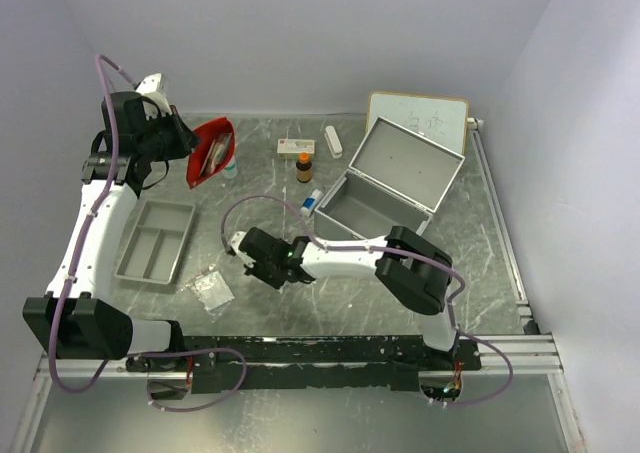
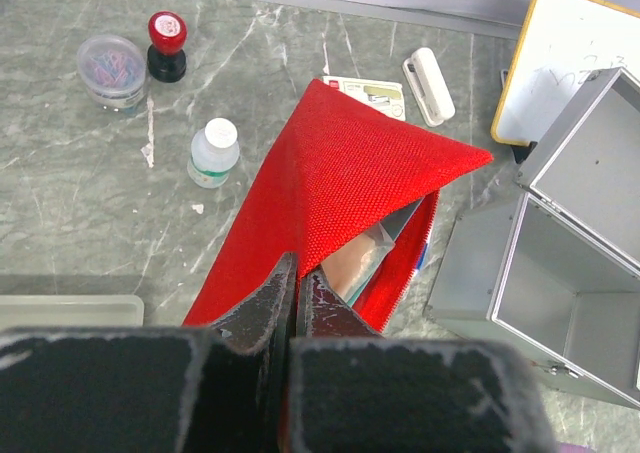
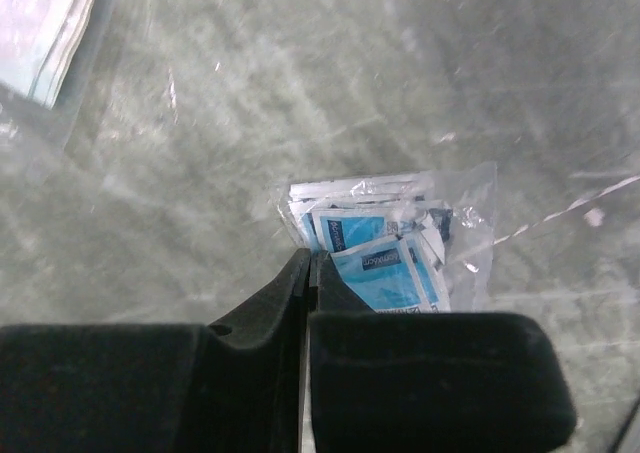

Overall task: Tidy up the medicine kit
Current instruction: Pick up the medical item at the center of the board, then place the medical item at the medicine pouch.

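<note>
Right gripper (image 3: 308,263) jaws are shut tight beside a bag of wipes (image 3: 390,243), left gripper (image 2: 297,273) jaws pinch the red pouch (image 2: 340,163), and the medicine kit (image 1: 390,188), open at the back right of the bench (image 1: 470,263), looks hard, smooth and heavy, so grab its thin wall.

blue sachets (image 3: 385,258), print too blurred to read

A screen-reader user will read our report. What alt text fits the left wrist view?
The left gripper is shut on the edge of a red pouch, holding it up, open, over a marbled table. The silver medicine kit stands open at right; a white bottle stands at left.
</note>
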You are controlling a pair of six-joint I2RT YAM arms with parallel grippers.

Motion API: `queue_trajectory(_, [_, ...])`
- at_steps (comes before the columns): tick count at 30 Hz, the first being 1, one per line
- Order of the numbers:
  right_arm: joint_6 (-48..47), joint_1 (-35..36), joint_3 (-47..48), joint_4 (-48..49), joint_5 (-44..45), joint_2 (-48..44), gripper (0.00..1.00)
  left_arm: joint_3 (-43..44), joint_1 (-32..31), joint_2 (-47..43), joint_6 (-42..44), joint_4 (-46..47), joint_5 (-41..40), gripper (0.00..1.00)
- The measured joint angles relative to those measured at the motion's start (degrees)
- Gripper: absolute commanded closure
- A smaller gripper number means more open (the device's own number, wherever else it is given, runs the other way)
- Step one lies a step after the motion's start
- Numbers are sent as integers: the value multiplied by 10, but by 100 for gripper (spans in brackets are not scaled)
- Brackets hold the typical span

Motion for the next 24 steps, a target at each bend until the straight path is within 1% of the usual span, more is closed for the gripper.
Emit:
queue_trajectory(4, [33, -19, 11, -64, -57, -17, 100, 0, 2, 0, 5, 0, 0, 93])
queue_trajectory(7, [69, -47, 49, -134, -98, -39, 100, -1, 6, 0, 7, 0, 0, 93])
queue_trajectory(9, [97, -78, 88, -152, -123, -67, 100, -3, 8, 0, 7, 1, 0, 93])
queue_trajectory(13, [146, -143, 157, -142, -163, -128, 100, -8, 9, 0, 7, 0, 0, 93])
queue_trajectory(16, [180, -180, 202, -117, -193, -150, 100, -8, 9, 0, 7, 1, 0, 93])
queue_trajectory(19, [210, -193, 232, -95, -222, -144, 100, -8, 9, 0, 7, 1, 0, 93])
queue_trajectory(24, [247, -199, 283, -78, -261, -101, 100, -10, 10, 0, 2, 5, 7, 93])
